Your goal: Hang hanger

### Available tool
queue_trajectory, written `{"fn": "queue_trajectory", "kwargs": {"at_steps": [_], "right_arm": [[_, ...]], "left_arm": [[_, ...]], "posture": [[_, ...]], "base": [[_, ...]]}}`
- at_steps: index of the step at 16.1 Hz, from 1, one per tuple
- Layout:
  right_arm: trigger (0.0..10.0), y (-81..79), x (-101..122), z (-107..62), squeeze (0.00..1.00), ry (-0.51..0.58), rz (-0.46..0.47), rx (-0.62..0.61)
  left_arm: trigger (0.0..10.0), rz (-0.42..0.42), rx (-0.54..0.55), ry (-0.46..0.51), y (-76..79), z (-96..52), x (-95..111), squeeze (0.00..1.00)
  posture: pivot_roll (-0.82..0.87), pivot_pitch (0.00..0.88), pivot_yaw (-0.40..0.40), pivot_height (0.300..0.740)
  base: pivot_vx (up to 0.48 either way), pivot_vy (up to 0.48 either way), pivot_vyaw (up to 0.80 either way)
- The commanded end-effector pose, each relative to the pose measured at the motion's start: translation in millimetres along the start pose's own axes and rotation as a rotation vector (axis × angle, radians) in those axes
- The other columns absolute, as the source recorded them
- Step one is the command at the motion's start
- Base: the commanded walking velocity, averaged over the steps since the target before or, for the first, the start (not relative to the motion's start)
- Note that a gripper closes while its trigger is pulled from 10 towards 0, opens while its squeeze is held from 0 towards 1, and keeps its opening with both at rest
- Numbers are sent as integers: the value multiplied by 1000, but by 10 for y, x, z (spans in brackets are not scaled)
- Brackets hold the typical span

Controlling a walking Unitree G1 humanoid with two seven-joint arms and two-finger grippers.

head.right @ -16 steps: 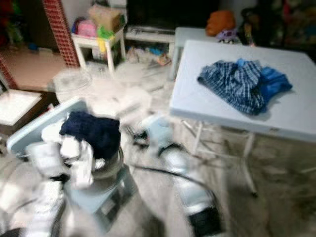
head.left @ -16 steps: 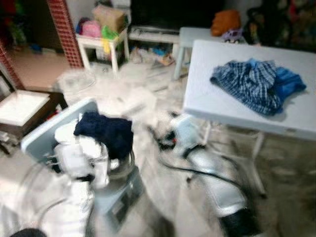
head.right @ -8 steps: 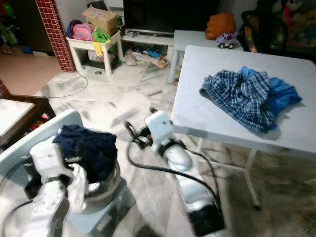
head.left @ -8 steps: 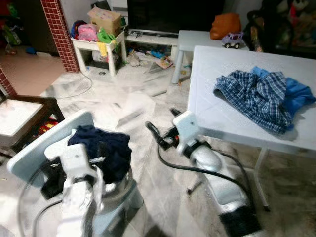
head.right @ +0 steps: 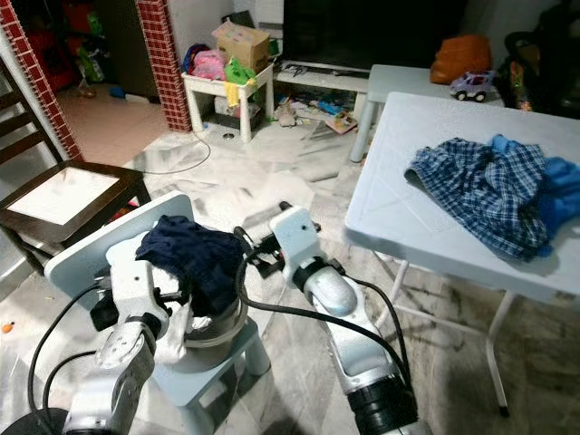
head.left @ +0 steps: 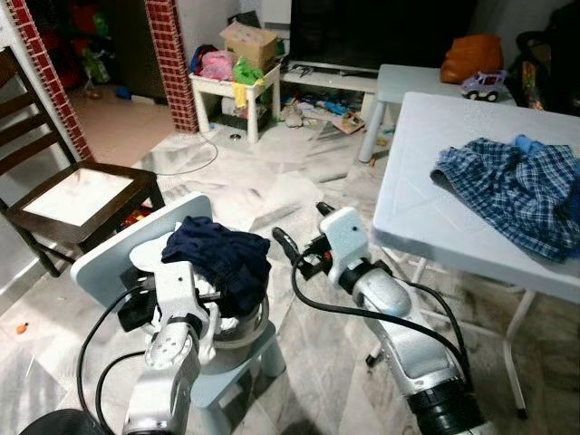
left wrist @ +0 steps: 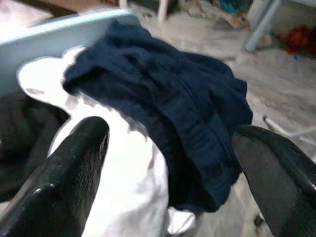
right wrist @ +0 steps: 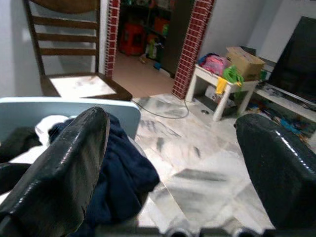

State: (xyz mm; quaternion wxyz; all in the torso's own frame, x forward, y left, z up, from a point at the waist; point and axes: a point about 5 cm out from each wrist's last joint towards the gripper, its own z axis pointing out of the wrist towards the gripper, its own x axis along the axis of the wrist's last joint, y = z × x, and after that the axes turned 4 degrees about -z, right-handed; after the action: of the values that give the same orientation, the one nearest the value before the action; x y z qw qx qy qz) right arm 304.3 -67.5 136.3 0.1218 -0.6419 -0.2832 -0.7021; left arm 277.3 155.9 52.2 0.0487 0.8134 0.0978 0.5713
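A navy garment (head.left: 217, 256) lies on top of white cloth (left wrist: 123, 192) in a metal bowl (head.left: 245, 331) that stands on a small light-blue chair (head.left: 118, 254). My left gripper (left wrist: 170, 133) is open right at this pile, one finger on each side of the navy garment (left wrist: 168, 113). I cannot tell whether it touches the cloth. My right gripper (head.left: 299, 227) is open too, held in the air just right of the pile with nothing between its fingers (right wrist: 74, 163).
A white folding table (head.left: 435, 217) on the right carries a blue plaid shirt (head.left: 512, 195). A dark wooden chair (head.left: 82, 195) stands at the left. Farther back are a brick pillar (head.left: 168, 63), a small white table (head.left: 236, 77) with toys, and a TV (head.left: 362, 32).
The camera has turned left, steadied and sharpened, so the wooden chair now shows. Both arms keep about the same place beside the clothes pile.
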Motion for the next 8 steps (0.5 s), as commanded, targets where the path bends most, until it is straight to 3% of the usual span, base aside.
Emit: {"fn": "queue_trajectory", "kwargs": {"at_steps": [1,5,8], "right_arm": [[10000,33,42,-28,0,12,-1,-13],[10000,6,39,-61,0,5,-7,-8],[10000,-5,56,-101,0,2,-19,1]], "left_arm": [[10000,7,-11,-29,-16,85,12,0],[10000,37,-39,-103,-19,258,-3,0],[10000,-19,-85,-161,15,368,-46,0]], "posture": [[-70,0,-10,740],[-92,0,-2,740],[-124,3,10,740]], "base": [[0,0,0],[0,0,0],[0,0,0]]}}
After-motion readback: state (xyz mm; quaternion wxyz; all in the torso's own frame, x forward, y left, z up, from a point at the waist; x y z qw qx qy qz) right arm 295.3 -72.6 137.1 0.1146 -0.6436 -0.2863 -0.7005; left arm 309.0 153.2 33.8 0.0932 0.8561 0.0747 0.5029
